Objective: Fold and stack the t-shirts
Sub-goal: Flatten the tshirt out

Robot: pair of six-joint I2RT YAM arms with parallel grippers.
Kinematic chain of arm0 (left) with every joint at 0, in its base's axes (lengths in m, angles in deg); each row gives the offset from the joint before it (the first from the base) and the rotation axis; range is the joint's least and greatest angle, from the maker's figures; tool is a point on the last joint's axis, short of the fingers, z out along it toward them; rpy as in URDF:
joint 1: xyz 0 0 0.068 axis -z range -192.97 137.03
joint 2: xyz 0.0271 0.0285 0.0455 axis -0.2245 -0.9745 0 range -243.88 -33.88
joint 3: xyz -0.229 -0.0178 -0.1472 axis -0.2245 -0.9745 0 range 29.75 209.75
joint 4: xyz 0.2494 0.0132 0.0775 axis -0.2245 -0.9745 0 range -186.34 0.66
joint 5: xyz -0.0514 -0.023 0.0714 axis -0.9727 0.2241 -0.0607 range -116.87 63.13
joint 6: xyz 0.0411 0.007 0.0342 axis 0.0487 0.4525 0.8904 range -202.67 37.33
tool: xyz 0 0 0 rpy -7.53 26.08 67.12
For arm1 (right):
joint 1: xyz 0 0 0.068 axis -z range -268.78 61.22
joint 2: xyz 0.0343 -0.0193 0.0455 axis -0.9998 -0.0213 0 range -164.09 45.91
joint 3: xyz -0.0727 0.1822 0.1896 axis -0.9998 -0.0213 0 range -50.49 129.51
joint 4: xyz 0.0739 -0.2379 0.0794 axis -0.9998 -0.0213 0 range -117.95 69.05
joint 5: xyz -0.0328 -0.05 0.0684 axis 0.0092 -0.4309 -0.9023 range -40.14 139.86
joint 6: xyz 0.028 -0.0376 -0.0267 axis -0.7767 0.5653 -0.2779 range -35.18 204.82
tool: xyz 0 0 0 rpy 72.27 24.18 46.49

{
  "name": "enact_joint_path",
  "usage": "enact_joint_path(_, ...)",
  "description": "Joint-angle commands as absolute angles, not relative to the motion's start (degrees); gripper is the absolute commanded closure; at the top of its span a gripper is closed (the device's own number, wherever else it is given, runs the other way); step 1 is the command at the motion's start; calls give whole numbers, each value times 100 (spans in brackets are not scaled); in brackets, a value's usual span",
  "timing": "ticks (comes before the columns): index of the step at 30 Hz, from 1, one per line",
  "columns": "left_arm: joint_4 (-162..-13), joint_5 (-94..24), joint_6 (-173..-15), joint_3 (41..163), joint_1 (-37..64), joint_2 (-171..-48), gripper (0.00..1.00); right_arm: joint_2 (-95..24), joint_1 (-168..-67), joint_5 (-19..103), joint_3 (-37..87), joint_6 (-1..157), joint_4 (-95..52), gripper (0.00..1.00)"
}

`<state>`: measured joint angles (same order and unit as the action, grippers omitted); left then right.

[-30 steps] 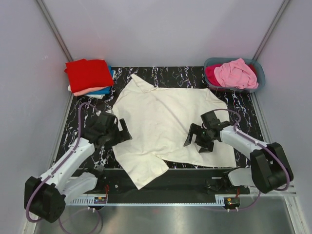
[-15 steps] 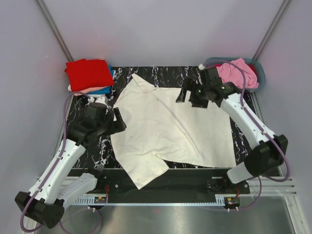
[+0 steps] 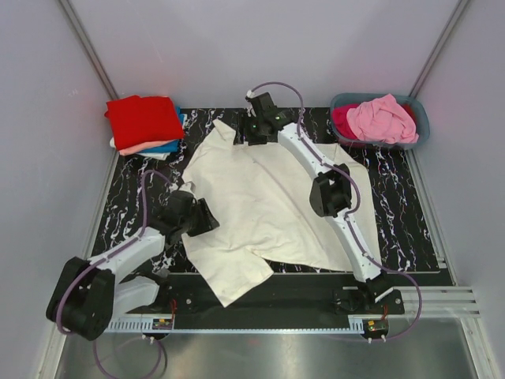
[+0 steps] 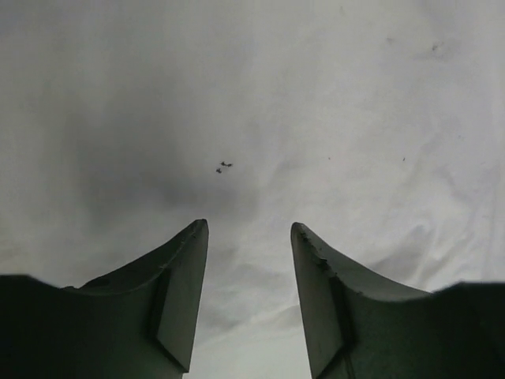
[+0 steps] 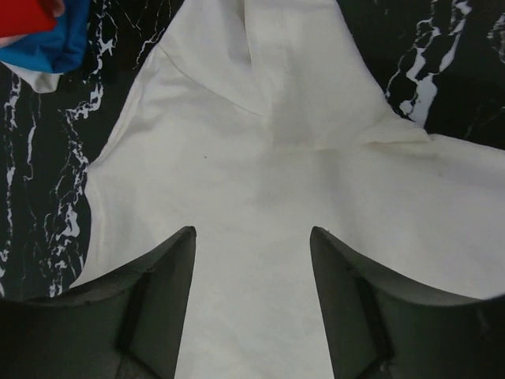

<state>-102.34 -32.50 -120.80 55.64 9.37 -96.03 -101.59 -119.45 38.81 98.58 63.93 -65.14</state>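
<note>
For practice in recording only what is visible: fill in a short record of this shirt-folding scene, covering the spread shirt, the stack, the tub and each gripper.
Spread shirt: large cream cloth t-shirt, unfolded, flat on black marbled table
Stack: folded red t-shirt on top, salmon t-shirt and blue t-shirt beneath, far left corner
Tub: grey-blue plastic tub, far right, holding pink shirt and magenta shirt
Left gripper: open, over the cream cloth
Right gripper: open, over the shirt's far edge
</note>
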Motion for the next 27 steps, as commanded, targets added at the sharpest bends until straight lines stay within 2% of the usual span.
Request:
enact_joint_path(1,-8374,-3521,-12458,5217,926,-9865,51,-10605,-12130,3844,10536,6383,-6082,35)
enact_joint_path(3,-7758,-3531,-12573,4734,926,-9962,57,-10378,-12165,3642,9565,6172,-5316,42)
enact_joint_path(5,-7442,-3408,-12688,4470,926,-10024,59,-10306,-12209,3832,9164,5925,-4566,40)
enact_joint_path(7,-7440,-3425,-12662,4434,900,-10042,59,-10499,-12261,3949,9486,5916,-4652,34)
enact_joint_path(10,-7265,-3390,-12740,4293,909,-9989,58,-10991,-12262,3957,10172,5898,-4828,32)
enact_joint_path(13,-7186,-3399,-12749,4249,909,-10015,58,-11115,-12262,4089,10148,5872,-4593,30)
enact_joint_path(27,-7027,-3364,-12785,4223,909,-10200,59,-11475,-12305,5099,10200,6205,-4697,34)
